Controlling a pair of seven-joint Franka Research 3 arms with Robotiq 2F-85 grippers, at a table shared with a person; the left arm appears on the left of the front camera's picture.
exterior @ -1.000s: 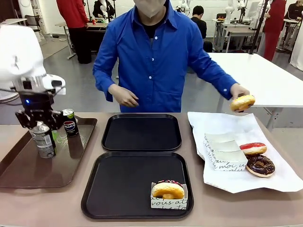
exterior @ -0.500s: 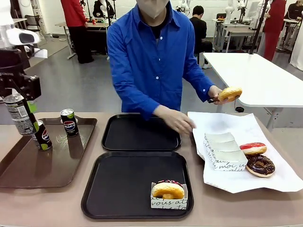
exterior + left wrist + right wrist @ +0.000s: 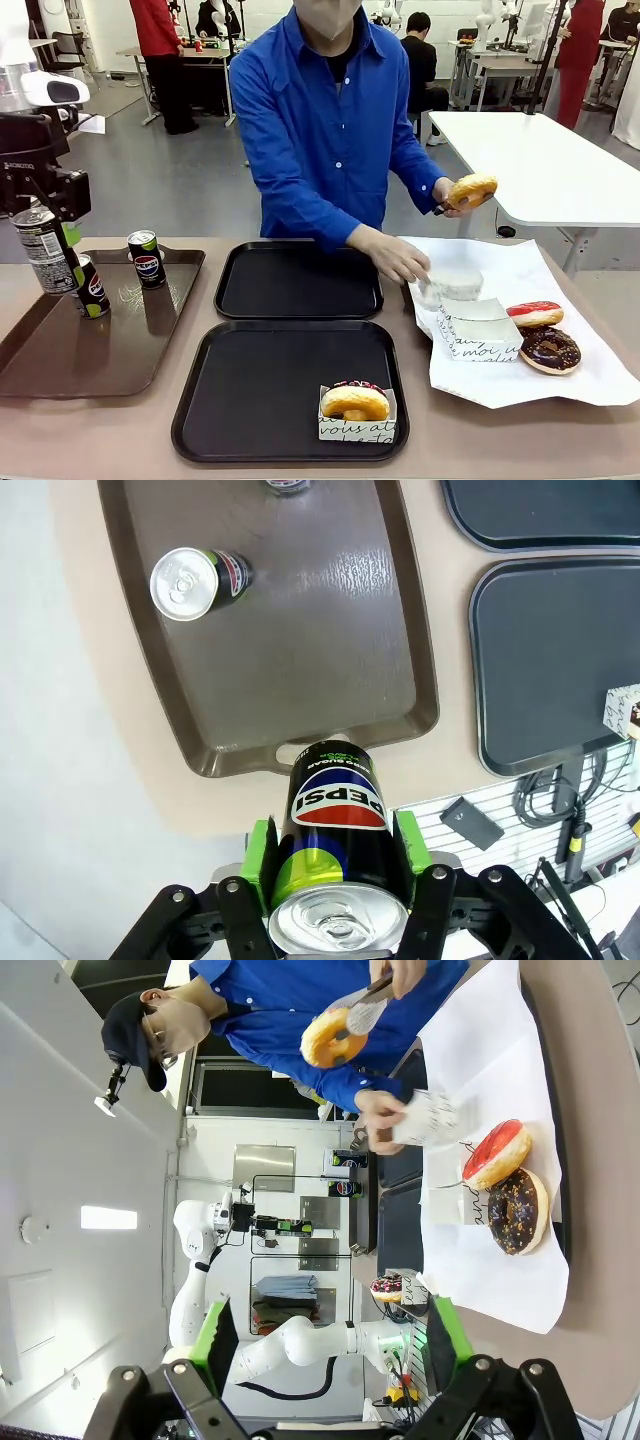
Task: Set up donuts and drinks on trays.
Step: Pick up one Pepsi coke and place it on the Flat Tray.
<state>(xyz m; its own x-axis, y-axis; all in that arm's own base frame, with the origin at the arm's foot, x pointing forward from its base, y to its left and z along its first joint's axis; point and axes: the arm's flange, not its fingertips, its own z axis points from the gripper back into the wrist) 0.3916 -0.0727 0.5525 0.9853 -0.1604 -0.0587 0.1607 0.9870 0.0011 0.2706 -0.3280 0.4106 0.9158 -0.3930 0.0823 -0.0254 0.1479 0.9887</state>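
Green pads (image 3: 262, 855) of the left gripper (image 3: 335, 852) pinch a Pepsi can (image 3: 336, 802) from both sides. The can hangs in the air over the left edge of the brown tray (image 3: 60, 350). Two more cans stand on that tray, one near its far rim (image 3: 147, 258) and one further left (image 3: 88, 287).

Right gripper (image 3: 330, 1345): fingers spread, nothing between.

Near black tray (image 3: 260, 390) carries a yellow donut in a paper holder (image 3: 355, 402) at its right front corner. The far black tray (image 3: 300, 280) is bare.

On the white paper sheet (image 3: 520, 262) lie a red-glazed donut (image 3: 534, 314) and a chocolate donut (image 3: 549, 349), touching, beside a stack of holders (image 3: 475, 330). The person's one hand (image 3: 395, 258) lifts a holder (image 3: 450, 283), and the other raises a glazed donut (image 3: 472, 190) above the sheet.
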